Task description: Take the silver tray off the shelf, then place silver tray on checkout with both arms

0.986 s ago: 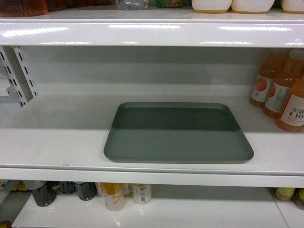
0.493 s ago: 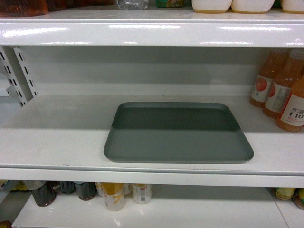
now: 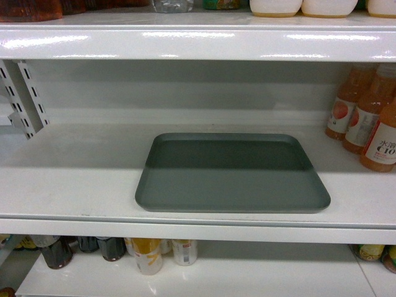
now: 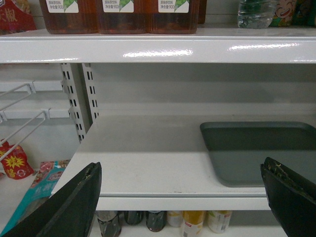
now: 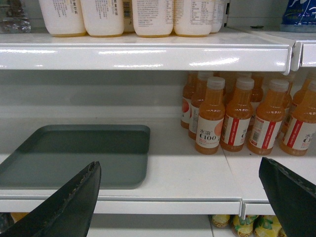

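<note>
The silver tray [image 3: 232,173] lies flat on the white shelf [image 3: 74,179], its front rim close to the shelf's front lip. Neither arm shows in the head view. The left wrist view has the tray [image 4: 261,150] at the right, beyond the front lip. My left gripper [image 4: 181,170] is open in front of the shelf [image 4: 148,153], left of the tray and apart from it. In the right wrist view the tray [image 5: 79,153] lies at the left. My right gripper [image 5: 178,168] is open before the shelf edge, holding nothing. The checkout is out of view.
Orange juice bottles [image 3: 371,124] stand on the shelf right of the tray, also bottles [image 5: 237,116] in the right wrist view. An upper shelf board [image 3: 198,40] overhangs the tray. A perforated upright [image 3: 25,99] stands at the back left. Cans [image 3: 148,253] stand on the shelf below. Wire hooks [image 4: 19,113] lie further left.
</note>
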Tool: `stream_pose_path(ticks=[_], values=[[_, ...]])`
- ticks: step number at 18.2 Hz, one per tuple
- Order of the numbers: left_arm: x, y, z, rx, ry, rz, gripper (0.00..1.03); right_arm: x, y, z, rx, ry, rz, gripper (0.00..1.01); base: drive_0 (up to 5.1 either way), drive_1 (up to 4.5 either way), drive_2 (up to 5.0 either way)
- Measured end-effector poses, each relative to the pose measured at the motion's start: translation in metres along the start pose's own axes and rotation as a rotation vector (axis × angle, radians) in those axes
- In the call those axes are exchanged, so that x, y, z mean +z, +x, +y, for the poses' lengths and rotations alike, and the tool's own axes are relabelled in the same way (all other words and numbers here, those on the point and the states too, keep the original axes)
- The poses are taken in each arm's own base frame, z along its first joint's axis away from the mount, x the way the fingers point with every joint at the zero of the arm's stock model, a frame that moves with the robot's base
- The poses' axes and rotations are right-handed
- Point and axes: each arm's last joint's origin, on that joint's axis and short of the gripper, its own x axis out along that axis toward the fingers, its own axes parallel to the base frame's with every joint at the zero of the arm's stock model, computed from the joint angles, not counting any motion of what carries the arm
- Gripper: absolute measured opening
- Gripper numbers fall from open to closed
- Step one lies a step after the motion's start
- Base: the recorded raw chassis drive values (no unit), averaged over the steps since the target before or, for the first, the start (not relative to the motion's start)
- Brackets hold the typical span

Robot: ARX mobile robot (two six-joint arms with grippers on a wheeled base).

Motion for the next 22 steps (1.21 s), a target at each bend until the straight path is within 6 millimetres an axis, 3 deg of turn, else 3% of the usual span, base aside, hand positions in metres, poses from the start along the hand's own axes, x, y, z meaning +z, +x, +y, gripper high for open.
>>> stream_pose_path(ticks=[22], values=[[0.0, 0.0, 0.0, 0.0, 0.0, 0.0, 0.98, -0.0006, 0.0001, 0.0, 0.002, 0.0, 0.006, 0.98, 0.0, 0.0, 0.0]])
